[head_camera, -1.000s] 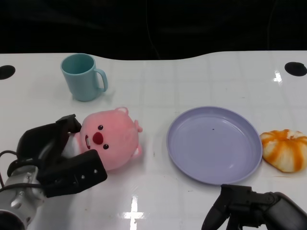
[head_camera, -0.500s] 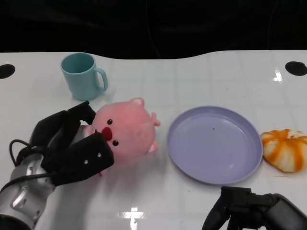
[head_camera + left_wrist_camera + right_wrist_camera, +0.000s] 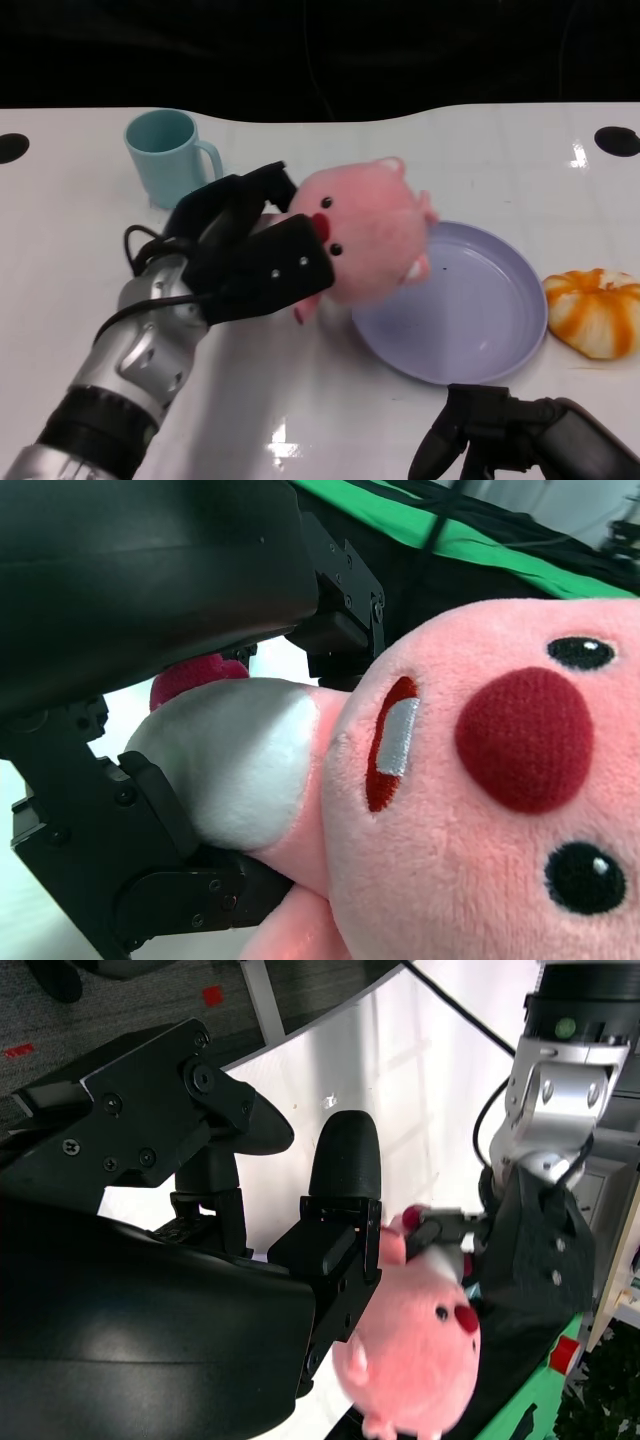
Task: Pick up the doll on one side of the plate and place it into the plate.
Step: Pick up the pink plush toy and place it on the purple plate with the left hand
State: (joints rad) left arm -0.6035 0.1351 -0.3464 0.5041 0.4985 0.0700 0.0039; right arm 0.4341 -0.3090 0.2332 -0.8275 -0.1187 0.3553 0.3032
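Your left hand (image 3: 255, 262) has its fingers (image 3: 150, 880) clamped on the pink doll (image 3: 365, 240), gripping it by the two sides of its white-bellied body. The doll is lifted off the desk (image 3: 480, 150) and hangs over the plate's (image 3: 480, 340) rim at its 9 to 10 o'clock side, face turned toward you. The rest of the plate's bowl lies open toward 3 o'clock.

Your right hand (image 3: 500, 445) hovers over the desk's near edge, just past the plate's 6 o'clock rim; its fingers (image 3: 340, 1190) are apart and hold nothing.

A teal mug (image 3: 170, 160) stands at the doll's 9 o'clock, just beyond your left hand. An orange-and-white pumpkin (image 3: 595, 312) touches or nearly touches the plate's rim at 3 o'clock. No writing can be read on anything.
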